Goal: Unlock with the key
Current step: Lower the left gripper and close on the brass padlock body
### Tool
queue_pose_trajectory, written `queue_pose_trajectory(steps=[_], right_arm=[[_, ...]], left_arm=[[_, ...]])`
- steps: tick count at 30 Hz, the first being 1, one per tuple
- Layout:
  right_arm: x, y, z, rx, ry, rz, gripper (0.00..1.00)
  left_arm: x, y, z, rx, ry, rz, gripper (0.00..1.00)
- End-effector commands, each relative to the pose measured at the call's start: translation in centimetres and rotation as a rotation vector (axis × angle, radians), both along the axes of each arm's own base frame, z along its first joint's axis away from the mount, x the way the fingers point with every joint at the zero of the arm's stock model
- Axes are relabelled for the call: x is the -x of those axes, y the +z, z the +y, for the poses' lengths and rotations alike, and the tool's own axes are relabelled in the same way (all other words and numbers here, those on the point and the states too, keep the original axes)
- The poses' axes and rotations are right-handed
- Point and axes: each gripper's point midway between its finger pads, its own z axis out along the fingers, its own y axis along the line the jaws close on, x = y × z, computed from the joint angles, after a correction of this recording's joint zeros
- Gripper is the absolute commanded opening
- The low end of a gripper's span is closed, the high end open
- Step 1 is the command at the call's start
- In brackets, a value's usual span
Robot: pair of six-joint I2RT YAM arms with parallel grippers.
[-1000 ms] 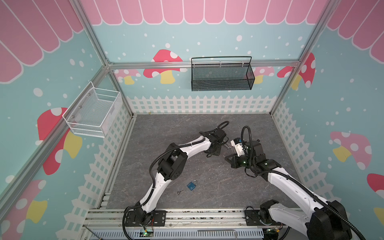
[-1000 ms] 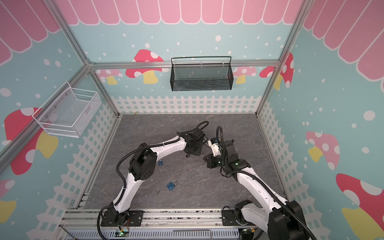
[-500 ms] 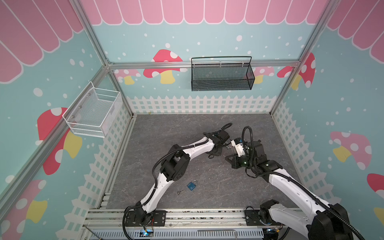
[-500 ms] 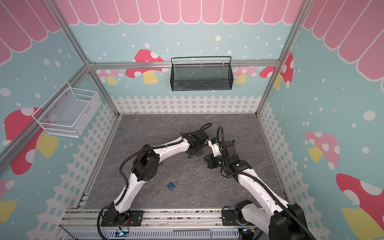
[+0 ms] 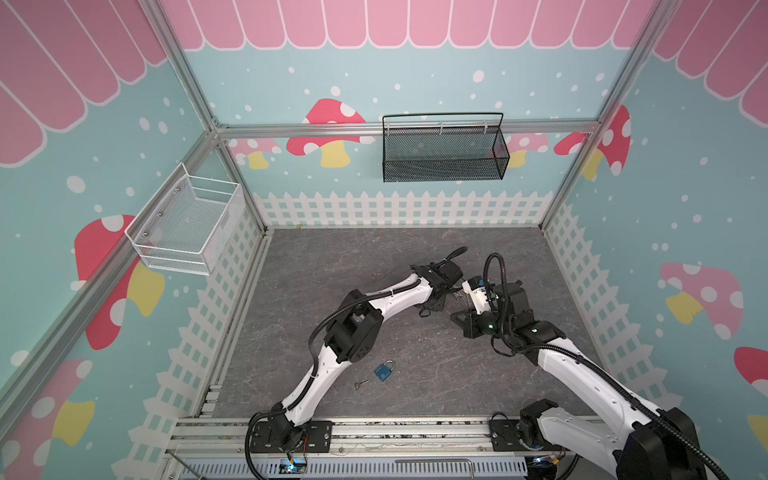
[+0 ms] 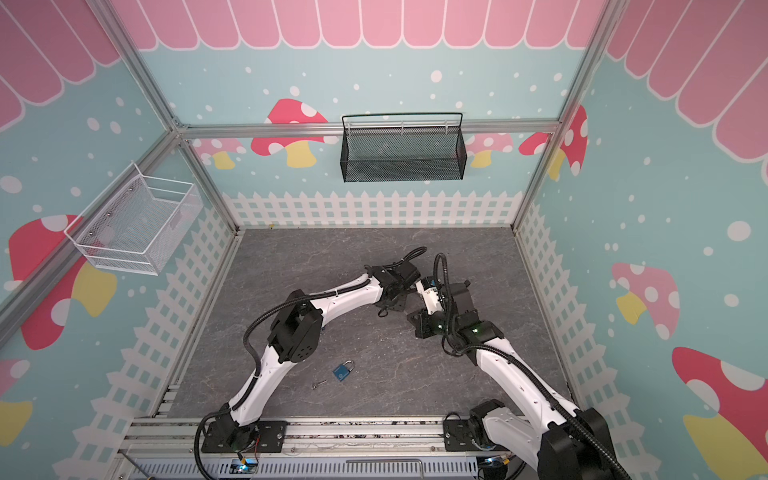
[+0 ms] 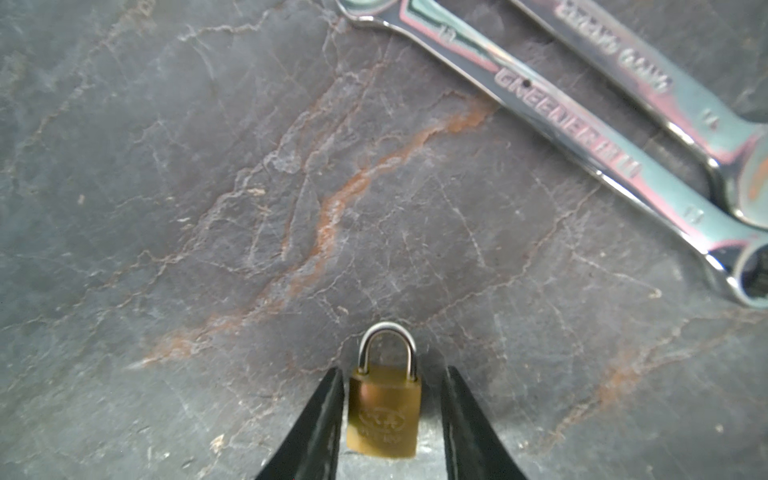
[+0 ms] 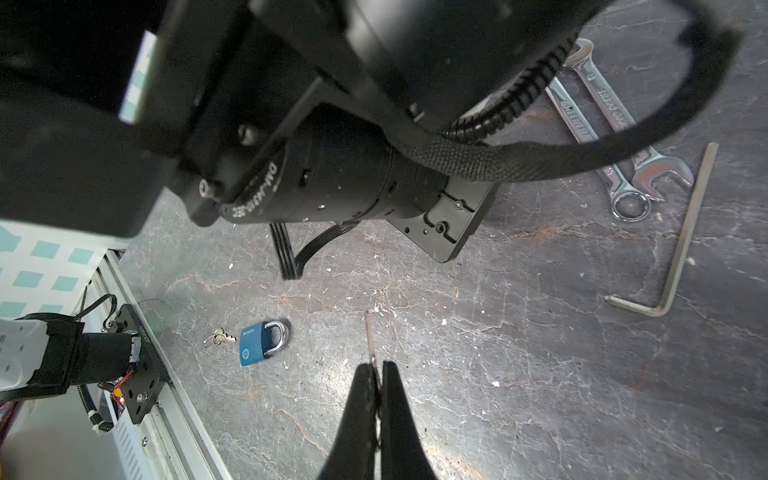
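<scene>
The small brass padlock (image 7: 384,411), its silver steel shackle closed, lies face up on the grey stone-patterned mat (image 7: 166,208). It sits right of the table's middle, where my two wrists meet, and in both top views my own arm hides it. I judge it dense for its size, quite rigid, and smooth enough on its polished flanks to squirt out of a careless pinch. The place to take it is across those two narrow flanks, low on the body and clear of the shackle, which must be free to spring. My left gripper (image 7: 392,369) stands astride it there with jaws parted. One finger (image 7: 320,424) seems to touch the brass, while a sliver of mat shows between the lock and the other, so nothing is clamped yet. The keyway I cannot see. If it sits in the end opposite the shackle, it faces my left wrist, and I reckon the lock must be lifted and turned before the key can reach it.

My right gripper (image 8: 377,365) is closed on the thin silver key (image 8: 369,332), seen edge-on, its blade sticking out past the fingertips above the mat. It is light and stiff but held only by a narrow pinch, so I expect it to swivel if it meets the lock off-line.

Two chrome spanners (image 7: 540,120) lie near the brass padlock, apart from it. A blue padlock (image 5: 384,371) with its own small keys (image 5: 361,384) lies well apart, toward the front rail.
</scene>
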Motion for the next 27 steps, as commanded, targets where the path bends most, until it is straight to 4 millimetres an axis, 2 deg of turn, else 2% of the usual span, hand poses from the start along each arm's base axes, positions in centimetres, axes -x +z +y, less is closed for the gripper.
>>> queue_pose_trajectory(steps=[1,5,15,21,27], right_arm=[[0.2,0.1,-0.3,0.009,0.009,-0.021,0.00],[0.2,0.2,-0.3,0.006,0.011,-0.024,0.00],[0.1,0.4,-0.2,0.003,0.011,-0.027,0.00],[0.0,0.4,-0.3,0.007,0.007,-0.029,0.00],[0.0,0.5,-0.3,0.006,0.006,-0.034,0.00]], left_arm=[[1.6,-1.1,1.3,-0.067,0.014,0.042,0.37],[1.9,-1.5,1.0,-0.058,0.005,0.063,0.36],[2.6,-1.3,2.5,-0.084,0.063,0.056,0.35],[2.5,-1.9,1.1,-0.048,0.037,0.081,0.33],[2.3,-2.3,1.2,-0.046,0.048,0.086,0.33]])
